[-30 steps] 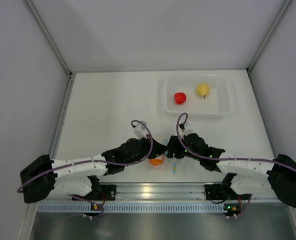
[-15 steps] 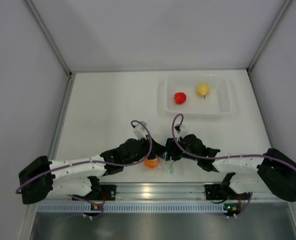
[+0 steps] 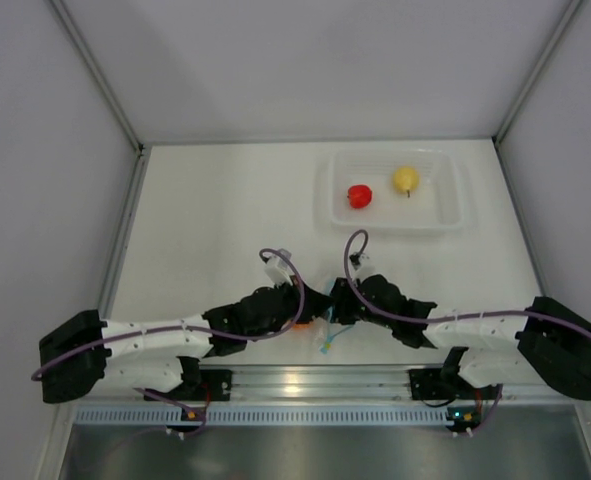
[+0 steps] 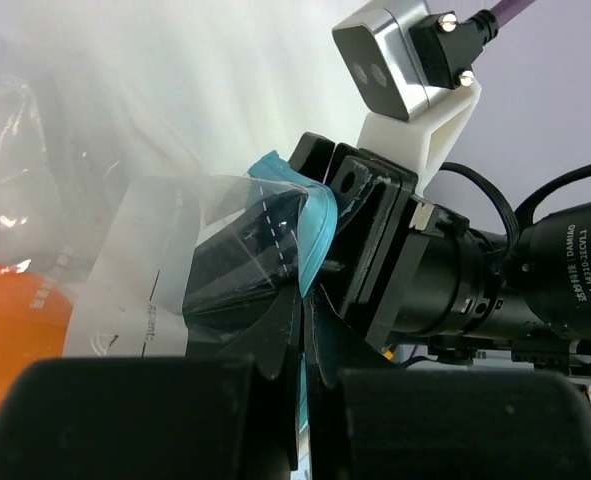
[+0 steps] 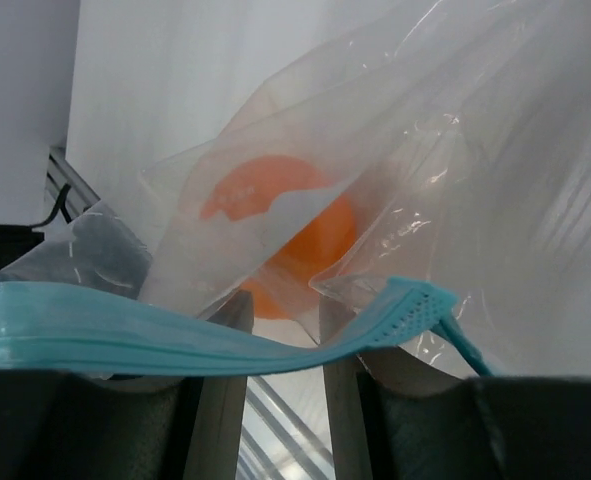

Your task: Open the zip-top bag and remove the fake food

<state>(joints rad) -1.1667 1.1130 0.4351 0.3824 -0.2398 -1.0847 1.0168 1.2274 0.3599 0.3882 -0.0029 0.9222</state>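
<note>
The zip-top bag hangs between my two grippers near the table's front edge. My left gripper is shut on the bag's top edge by the light blue zip strip; its jaws are pressed together. My right gripper faces it; its fingers stand slightly apart and the zip strip lies across their tips. The orange fruit is inside the bag, mostly hidden under the left gripper from above. The red fruit and the yellow pear lie in the tray.
The clear rigid tray stands at the back right. A metal rail runs along the table's near edge, just in front of the grippers. White walls close in the sides and back.
The right gripper has moved slightly to the left with the bag. The orange fruit is now more hidden under the left gripper, and the zip strip hangs lower.
</note>
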